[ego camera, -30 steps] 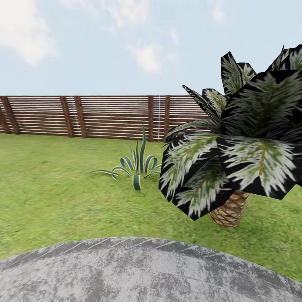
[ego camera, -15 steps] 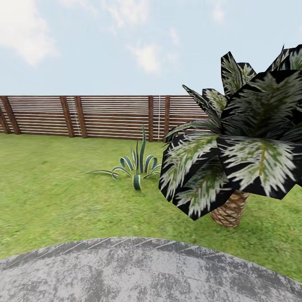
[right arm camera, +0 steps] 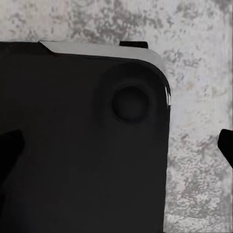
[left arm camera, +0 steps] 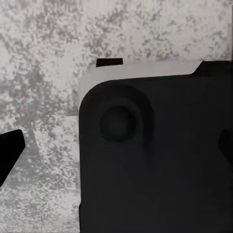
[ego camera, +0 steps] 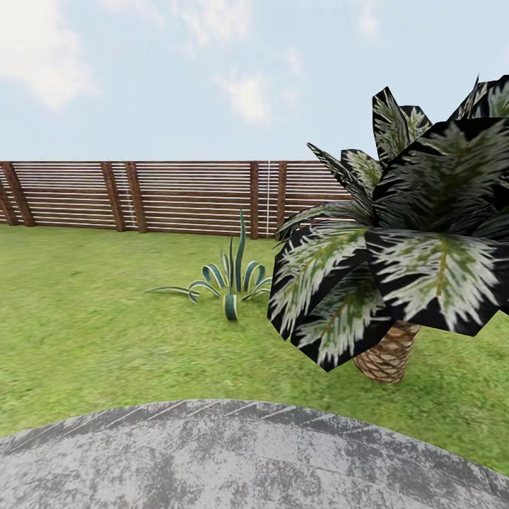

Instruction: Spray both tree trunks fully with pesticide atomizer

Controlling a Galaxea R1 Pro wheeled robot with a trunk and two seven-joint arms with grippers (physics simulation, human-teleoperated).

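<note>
1. Garden lawn, the floor (ego camera: 85,325): green grass running back to the slatted fence (ego camera: 177,196); neither the atomizer nor a bare-trunked tree is anywhere on it, so which way they lie from either hand, and which arm is nearer, cannot be judged.
2. Grey paved stone (ego camera: 233,459): nearest ground, below both wrist cameras.
3. Short palm (ego camera: 396,254): scaly trunk, at the stone's far right edge; not a target.
4. Striped spiky plant (ego camera: 230,279): mid-lawn.
5. Hands: dark robot body fills part of both wrist views; both grippers are open and empty.
</note>
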